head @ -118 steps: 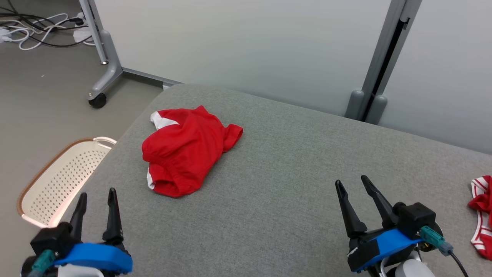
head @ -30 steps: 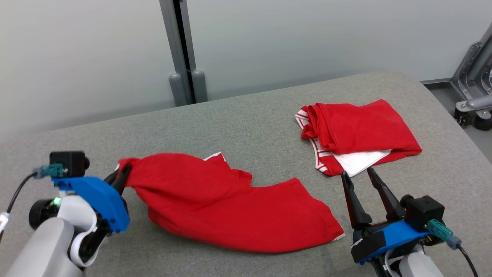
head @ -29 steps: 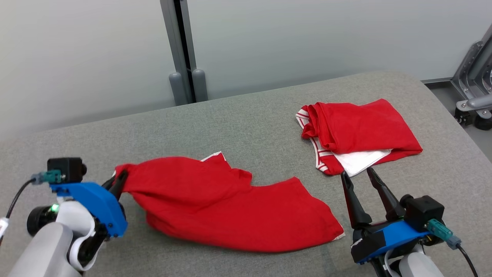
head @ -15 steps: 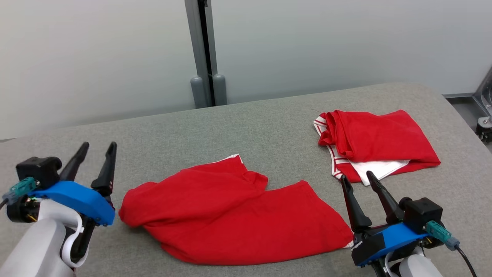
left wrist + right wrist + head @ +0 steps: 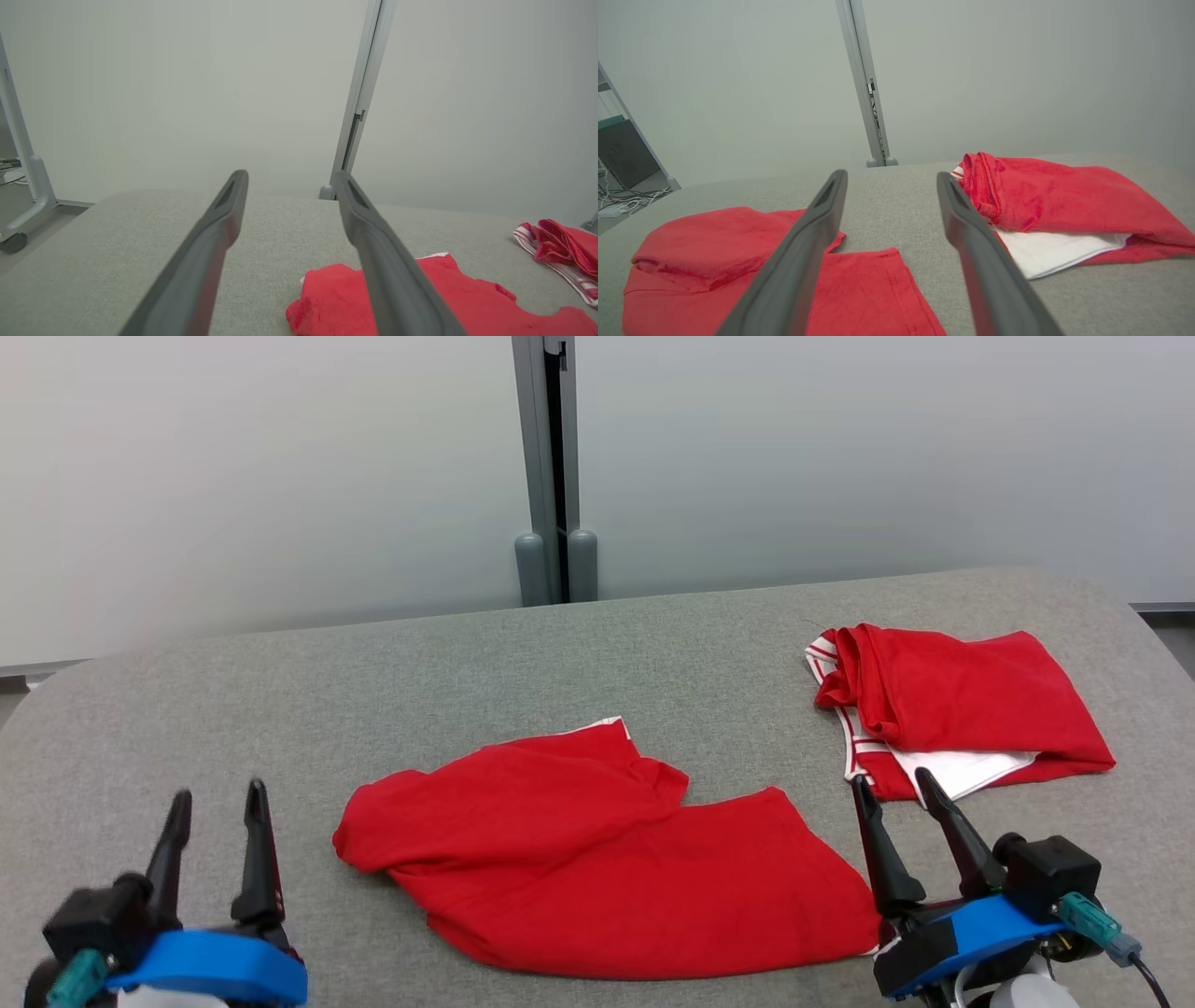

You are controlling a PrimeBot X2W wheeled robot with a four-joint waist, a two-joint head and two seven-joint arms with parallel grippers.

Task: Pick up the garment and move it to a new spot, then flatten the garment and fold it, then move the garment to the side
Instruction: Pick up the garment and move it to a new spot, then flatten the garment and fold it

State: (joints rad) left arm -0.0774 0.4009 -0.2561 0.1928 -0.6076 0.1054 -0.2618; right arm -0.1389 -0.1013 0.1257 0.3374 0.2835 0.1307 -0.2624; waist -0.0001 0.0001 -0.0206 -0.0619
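Left end effector (image 5: 217,791) is at the lower left of the head view with its fingers spread and nothing between them. It sits well clear of the garment's left edge.

Right end effector (image 5: 891,777) is at the lower right, also spread and empty. In the head view its tips line up with the near edge of the folded red shirt (image 5: 962,695). I can't tell whether they touch.

The red garment (image 5: 597,859) lies loose on the grey fabric-covered table (image 5: 280,709), front-centre, between the two end effectors. It isn't flat:
- The left half is bunched, with a fold running across it.
- The right half is spread smoother.
- A strip of white trim shows at the far edge.
- The near right corner ends just beside the base of the right end effector.

The folded red shirt is on the far right of the table, apart from the garment. It has red-and-white striped trim on its left side and a white layer sticking out at its near edge.

Behind the table is a pale wall panel with a grey vertical post (image 5: 551,467).
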